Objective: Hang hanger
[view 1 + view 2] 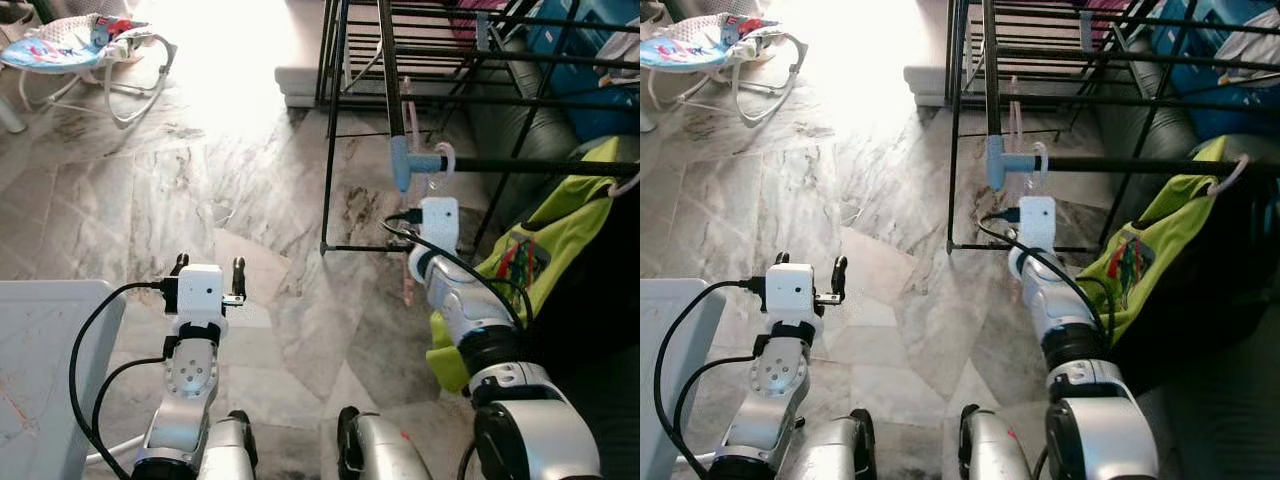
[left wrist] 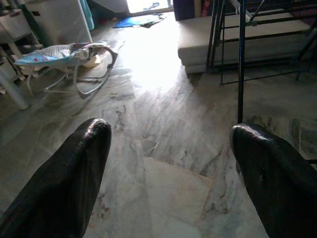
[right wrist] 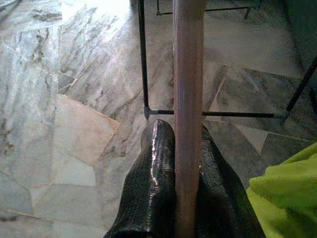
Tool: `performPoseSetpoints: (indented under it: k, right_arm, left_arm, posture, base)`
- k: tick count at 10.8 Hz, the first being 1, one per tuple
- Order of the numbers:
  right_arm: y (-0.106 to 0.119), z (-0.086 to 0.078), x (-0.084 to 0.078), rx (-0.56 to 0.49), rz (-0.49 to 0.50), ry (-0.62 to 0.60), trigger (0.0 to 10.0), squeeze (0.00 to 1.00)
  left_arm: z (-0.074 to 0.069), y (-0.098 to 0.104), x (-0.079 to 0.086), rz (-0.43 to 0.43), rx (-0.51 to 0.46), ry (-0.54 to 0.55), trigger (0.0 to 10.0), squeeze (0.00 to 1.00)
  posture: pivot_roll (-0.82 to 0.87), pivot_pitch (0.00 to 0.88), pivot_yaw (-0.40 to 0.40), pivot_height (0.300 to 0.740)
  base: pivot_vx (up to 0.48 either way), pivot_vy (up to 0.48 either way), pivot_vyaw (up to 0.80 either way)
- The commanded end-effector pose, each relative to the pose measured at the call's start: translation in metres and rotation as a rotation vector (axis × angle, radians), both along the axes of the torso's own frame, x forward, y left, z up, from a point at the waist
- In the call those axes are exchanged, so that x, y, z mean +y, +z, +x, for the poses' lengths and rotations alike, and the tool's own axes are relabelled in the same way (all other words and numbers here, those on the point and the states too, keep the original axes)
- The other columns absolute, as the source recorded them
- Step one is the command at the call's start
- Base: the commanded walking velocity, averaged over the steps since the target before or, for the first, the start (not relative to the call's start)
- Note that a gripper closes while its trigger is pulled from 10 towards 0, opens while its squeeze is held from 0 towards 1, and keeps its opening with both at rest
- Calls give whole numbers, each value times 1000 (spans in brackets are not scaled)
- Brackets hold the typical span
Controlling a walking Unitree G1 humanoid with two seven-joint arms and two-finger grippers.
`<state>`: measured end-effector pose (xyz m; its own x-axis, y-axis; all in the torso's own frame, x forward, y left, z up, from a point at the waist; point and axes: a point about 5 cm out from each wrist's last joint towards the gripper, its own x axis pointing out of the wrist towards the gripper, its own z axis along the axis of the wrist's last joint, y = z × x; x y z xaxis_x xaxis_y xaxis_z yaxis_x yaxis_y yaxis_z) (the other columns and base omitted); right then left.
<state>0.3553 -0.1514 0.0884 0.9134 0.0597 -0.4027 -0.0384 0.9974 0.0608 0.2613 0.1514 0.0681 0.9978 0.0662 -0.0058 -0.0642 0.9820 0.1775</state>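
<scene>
Step in hand: placement of the hook on the rail. The right tool (image 3: 174, 173) is raised toward the black metal drying rack (image 1: 335, 130) in the upper right of the head views, with its two black fingers (image 3: 151, 188) closed flat on the pale pink plastic hanger (image 3: 188, 99), which runs straight out from between them in the right wrist view.

In the left eye view, the hanger's pale hook (image 1: 444, 157) sits at the horizontal black rail (image 1: 530, 165), just beside the light blue plastic corner joint (image 1: 403, 160), slightly above centre. Whether the hook already bears on the rail or only curls close to it cannot be told (the hook is small and partly overlaps the bar).

The next move probably calls for a short lowering until the rail carries the hanger, then parting of the fingers and a straight withdrawal.

A lime green garment (image 1: 545, 235) hangs from the same rail farther right, apart from the hook.

The left tool (image 1: 209, 266) is held low over the marble floor (image 1: 260, 200) in the lower left, its fingers spread wide and empty.
</scene>
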Motion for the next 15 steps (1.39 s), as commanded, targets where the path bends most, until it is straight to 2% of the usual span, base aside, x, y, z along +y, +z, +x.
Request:
performPoseSetpoints:
  k: [1,2,3,4,6,7,9,10,12,15]
  right_arm:
    - [-29,-16,-10,112,24,-45,10000,1000]
    - [-28,-16,-12,91,21,-45,10000,1000]
    - [-23,-17,-17,5,-4,-45,10000,1000]
    - [-21,-21,-18,-31,8,-41,10000,1000]
    - [-27,-42,-33,-119,-16,-94,10000,1000]
    - [-21,-57,-41,-222,-34,-109,10000,1000]
    - [-16,-79,-50,-293,-56,-115,10000,1000]
    - [-12,-84,-54,-313,-58,-121,10000,1000]
    - [1,-85,-56,-376,-58,-129,10000,1000]
    - [12,-84,-44,-415,-50,-68,10000,1000]
  left_arm:
    - [-1,-3,-1,-15,21,7,10000,0]
    - [0,1,-2,-24,6,5,10000,0]
    - [3,5,-7,-22,-7,-17,10000,0]
    - [3,6,-9,-24,-14,-24,10000,0]
    - [-2,3,-14,-15,-4,-36,10000,0]
    - [-3,1,-13,1,4,-43,10000,0]
    - [-6,0,-6,24,10,-55,10000,0]
    - [-6,0,-3,33,9,-51,10000,0]
    - [-5,1,-5,41,1,-43,10000,0]
    - [-4,1,-7,39,2,-46,10000,0]
  posture:
    - [-23,200,-53,740]
    - [-21,199,-52,740]
    - [-16,197,-55,740]
    - [-15,197,-55,740]
    - [-18,204,-49,740]
    - [-23,204,-48,740]
    - [-35,206,-44,740]
    - [-38,206,-43,740]
    - [-39,206,-41,740]
    - [-35,206,-44,740]
  base:
    - [0,0,0]
    - [0,0,0]
    - [0,0,0]
    - [0,0,0]
    - [0,0,0]
    - [0,0,0]
    - [0,0,0]
    - [0,0,0]
    - [0,0,0]
    - [0,0,0]
